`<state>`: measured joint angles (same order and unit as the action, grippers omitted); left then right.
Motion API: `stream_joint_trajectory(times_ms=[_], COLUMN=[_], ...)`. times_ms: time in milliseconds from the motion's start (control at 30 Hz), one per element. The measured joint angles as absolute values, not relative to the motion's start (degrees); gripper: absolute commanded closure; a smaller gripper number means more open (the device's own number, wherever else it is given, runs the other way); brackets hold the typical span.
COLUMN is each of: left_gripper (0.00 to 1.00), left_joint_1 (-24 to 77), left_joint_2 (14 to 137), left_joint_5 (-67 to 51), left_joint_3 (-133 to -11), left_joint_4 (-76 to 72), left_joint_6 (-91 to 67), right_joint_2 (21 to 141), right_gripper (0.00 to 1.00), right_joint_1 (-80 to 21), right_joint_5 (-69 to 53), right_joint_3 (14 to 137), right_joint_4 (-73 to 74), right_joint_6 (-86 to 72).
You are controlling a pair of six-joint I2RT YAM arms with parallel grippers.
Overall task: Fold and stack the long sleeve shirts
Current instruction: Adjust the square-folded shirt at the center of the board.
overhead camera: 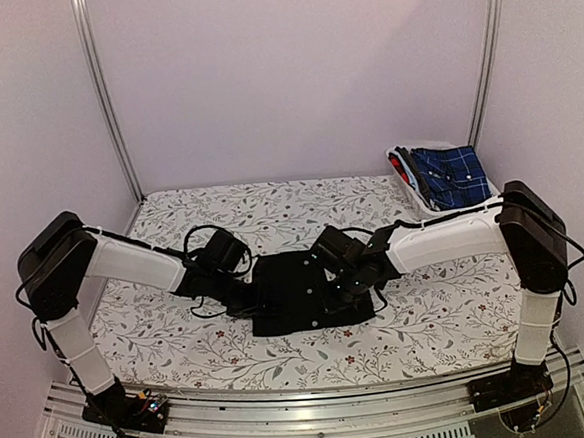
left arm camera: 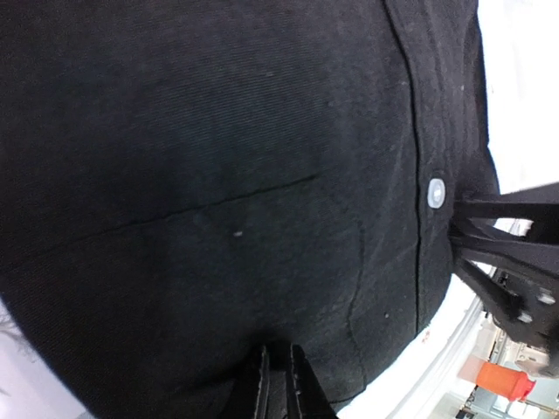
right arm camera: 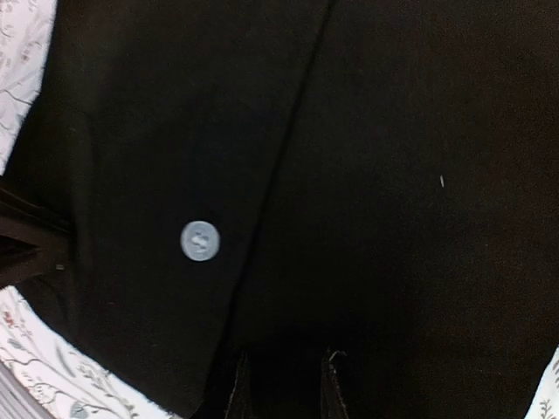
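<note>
1. Lying folded into a rough rectangle, the black shirt [overhead camera: 296, 301] sits at the middle of the worktop [overhead camera: 271, 205], which carries a cover printed with leaves and small flowers.
2. The left tool [overhead camera: 241, 301] rests at the shirt's left edge. In the left wrist view its fingers [left arm camera: 260, 394] are pressed almost together against the dark cloth. Whether a fold is caught between them cannot be told.
3. The right tool [overhead camera: 339, 290] sits over the right part of the shirt. In the right wrist view its fingers [right arm camera: 236, 388] stand moderately spread, with only black cloth showing in the gap and nothing pinched.
4. A pale round button [right arm camera: 200, 241] lies beside a straight seam running up the cloth, just ahead of the right tool and to one side. The left wrist view also shows a pale button along a seam near the shirt's far edge.
5. A white basket [overhead camera: 422, 210] stands at the far right corner of the worktop, well apart from both tools. It holds a blue checked garment [overhead camera: 454, 175], with some red and white cloth just beside it.
6. Both arms reach inward from the near corners, and their tools are near each other across the shirt.
</note>
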<state>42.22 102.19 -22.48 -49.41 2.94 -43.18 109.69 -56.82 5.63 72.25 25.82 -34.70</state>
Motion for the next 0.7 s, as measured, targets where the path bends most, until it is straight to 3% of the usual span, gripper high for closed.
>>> stream_joint_trajectory(times_ms=[333,700], left_gripper=[0.92,0.91], left_joint_1=[40.91,39.79], left_joint_2=[100.47,98.89], left_joint_5=[-22.9,-23.57], left_joint_3=[-46.35,-44.03], left_joint_4=[2.59,2.13], left_joint_6=[-43.16,-43.18], right_joint_2=[111.11,104.64], right_gripper=[0.56,0.57], right_joint_1=[-56.86,-55.75], right_joint_5=[6.15,8.88], right_joint_3=[70.87,62.92], right_joint_4=[24.97,27.83], right_joint_6=[-34.89,-36.4])
